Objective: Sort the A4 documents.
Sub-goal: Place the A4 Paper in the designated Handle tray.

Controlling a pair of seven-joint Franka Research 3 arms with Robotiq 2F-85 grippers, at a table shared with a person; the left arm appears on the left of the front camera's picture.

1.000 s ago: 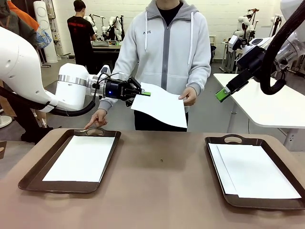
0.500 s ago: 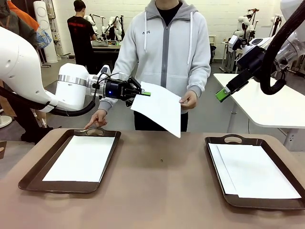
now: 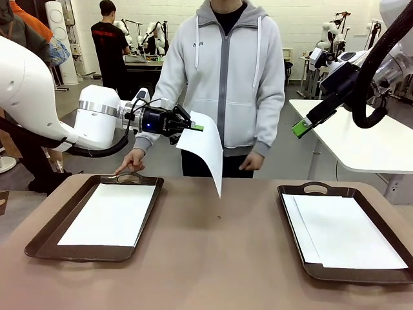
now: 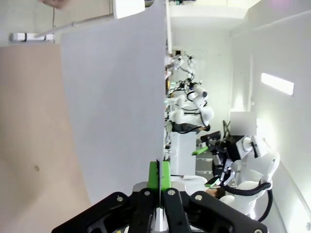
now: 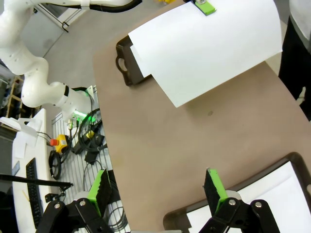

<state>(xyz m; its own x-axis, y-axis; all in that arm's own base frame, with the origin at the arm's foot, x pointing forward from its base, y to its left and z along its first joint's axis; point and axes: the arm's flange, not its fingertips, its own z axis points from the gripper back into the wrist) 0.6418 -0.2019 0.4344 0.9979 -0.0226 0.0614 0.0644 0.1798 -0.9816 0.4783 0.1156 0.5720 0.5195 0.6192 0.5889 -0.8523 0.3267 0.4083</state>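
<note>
My left gripper (image 3: 195, 127) is shut on the edge of a white A4 sheet (image 3: 208, 150), held in the air above the table's far side. The sheet hangs down in a curve from the green pads. In the left wrist view the same sheet (image 4: 116, 97) rises from my closed left gripper (image 4: 159, 171). The person's hand (image 3: 250, 161) is to the right of the sheet and off it. Another sheet (image 3: 110, 213) lies in the left tray (image 3: 45, 239), and more sheets (image 3: 348, 229) lie in the right tray (image 3: 293, 248). My right gripper (image 3: 302, 127) is raised at the right, open and empty, as my right gripper (image 5: 158, 187) also shows.
The person stands at the far side, with the other hand (image 3: 132, 161) pointing down at the left tray's handle. Bare brown table (image 3: 219, 258) lies between the two trays. A white table (image 3: 361, 142) stands behind on the right.
The person let go of the sheet and lowered that hand. The sheet's free end swung down and now hangs from my left gripper. Both arms stayed still.
</note>
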